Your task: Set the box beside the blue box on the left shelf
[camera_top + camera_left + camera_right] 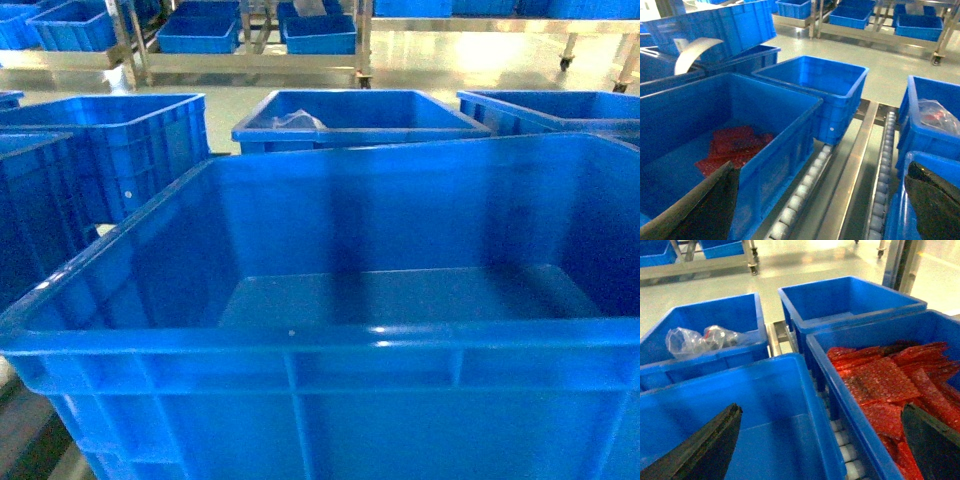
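The box (pixel 400 215), a large deep bright-blue crate, fills the head view and is empty. Neither gripper shows there. My left gripper (pixel 821 165) is open wide. Its left finger hangs over a crate holding red bubble wrap (pixel 735 145), its right finger over the box's rim (pixel 901 200), with roller tracks (pixel 812 175) between. My right gripper (pixel 821 407) is also open wide, one finger over the box's bare floor (pixel 755 410), the other over a crate of red bubble wrap (pixel 880 385). I cannot tell which blue box on the left shelf is meant.
Blue crates crowd all round: an empty one (pixel 815 85) on the left, one with a clear plastic bag (pixel 705 335) straight behind, another empty one (pixel 850 300) at the right. Metal racks with shallow blue trays (pixel 195 35) stand across the pale floor.
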Robot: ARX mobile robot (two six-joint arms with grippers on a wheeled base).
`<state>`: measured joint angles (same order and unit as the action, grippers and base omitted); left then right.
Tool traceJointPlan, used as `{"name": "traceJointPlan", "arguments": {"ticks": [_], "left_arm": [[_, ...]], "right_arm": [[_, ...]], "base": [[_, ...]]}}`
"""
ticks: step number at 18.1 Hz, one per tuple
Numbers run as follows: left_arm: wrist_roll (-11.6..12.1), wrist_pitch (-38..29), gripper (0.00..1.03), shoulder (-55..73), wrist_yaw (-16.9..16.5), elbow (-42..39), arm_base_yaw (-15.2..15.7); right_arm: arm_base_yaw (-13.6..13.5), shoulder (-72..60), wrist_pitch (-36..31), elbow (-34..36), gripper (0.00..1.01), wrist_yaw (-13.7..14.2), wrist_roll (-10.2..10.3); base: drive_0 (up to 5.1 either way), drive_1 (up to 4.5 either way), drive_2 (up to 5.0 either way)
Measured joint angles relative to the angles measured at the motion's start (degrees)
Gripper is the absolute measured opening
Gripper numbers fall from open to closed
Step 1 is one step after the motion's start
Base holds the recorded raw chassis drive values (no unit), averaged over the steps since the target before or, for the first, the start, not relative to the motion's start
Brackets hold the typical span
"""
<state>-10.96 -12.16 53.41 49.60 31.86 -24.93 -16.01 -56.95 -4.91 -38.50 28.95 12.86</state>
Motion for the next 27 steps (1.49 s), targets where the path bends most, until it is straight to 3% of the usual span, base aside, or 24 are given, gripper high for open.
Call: {"name": "traceJointPlan", "arguments": {"ticks": [2, 5, 6, 7, 8, 9, 10, 11, 12, 13, 16, 18, 19, 20, 21, 27], "left_arm": [[1.18, -0.72, 0.98, -0.20, 1.05, 0.15, -0.46], [4.79, -3.02, 0.98, -1.86, 3.41, 0.37, -1.68], [5.79, -3.78, 0.98, -2.29, 4.28, 0.39, -1.88], [6.45, -3.78, 0.98, -2.40, 4.37, 0.39, -1.88], [6.73, -3.78, 0.98, -2.38, 4.13, 0.39, -1.88], [8.44, -6.45, 0.87, -4.96, -8.59, -1.90, 1.66], [9.35, -7.23, 0.75, -9.46, -19.78, -6.27, 5.25], [9.79, -7.87, 0.62, -12.35, -27.58, -10.10, 8.11], [9.94, -8.50, 0.50, -14.10, -33.22, -12.87, 9.68], [9.97, -8.52, 0.37, -15.74, -36.22, -15.69, 11.23], [9.92, -8.79, 0.01, -21.53, -40.11, -20.83, 15.76], [10.01, -8.00, 0.02, -24.85, -42.42, -23.82, 17.94], [9.99, -7.21, 0.02, -26.62, -43.85, -24.92, 19.12], [10.03, -6.40, 0.02, -28.46, -48.37, -25.92, 23.47], [9.99, -6.03, 0.02, -29.70, -48.83, -26.51, 25.31], [10.01, -1.40, 0.02, -37.38, -49.59, -29.35, 24.87]], "right_arm": [[-1.40, -0.39, -0.24, 0.83, 0.98, 0.33, -0.72], [-1.68, 1.27, 0.37, 0.92, 0.98, 1.64, -1.97], [-2.19, 1.49, 1.46, 0.98, 0.98, 5.51, -3.45], [-2.43, 1.42, 1.84, 1.05, 0.98, 7.52, -5.01], [-2.40, 1.42, 1.42, 1.20, 0.98, 7.56, -6.01], [0.20, 2.95, -11.08, 6.10, 0.87, -2.36, -8.66], [2.51, 6.43, -18.08, 12.33, 0.75, -10.58, -10.49], [4.46, 8.85, -21.49, 16.63, 0.62, -15.45, -11.28], [5.33, 10.32, -22.21, 19.02, 0.51, -17.75, -11.54], [6.47, 12.52, -22.64, 22.03, 0.36, -19.69, -11.91], [9.51, 18.16, -22.71, 27.54, 0.01, -22.25, -12.68], [11.91, 21.97, -21.57, 30.40, 0.02, -25.22, -12.52], [15.87, 24.00, -20.74, 31.69, 0.02, -28.39, -12.52], [16.39, 25.86, -20.02, 32.61, 0.02, -28.37, -12.52], [16.11, 27.30, -19.39, 33.29, 0.02, -28.96, -12.55], [16.02, 36.65, -13.16, 36.30, 0.02, -28.98, -12.52]], "base": [[0.0, 0.00, 0.0], [0.0, 0.00, 0.0], [0.0, 0.00, 0.0], [0.0, 0.00, 0.0], [0.0, 0.00, 0.0], [0.0, 0.00, 0.0], [0.0, 0.00, 0.0], [0.0, 0.00, 0.0], [0.0, 0.00, 0.0], [0.0, 0.00, 0.0], [0.0, 0.00, 0.0], [0.0, 0.00, 0.0], [0.0, 0.00, 0.0], [0.0, 0.00, 0.0], [0.0, 0.00, 0.0], [0.0, 0.00, 0.0]]}}
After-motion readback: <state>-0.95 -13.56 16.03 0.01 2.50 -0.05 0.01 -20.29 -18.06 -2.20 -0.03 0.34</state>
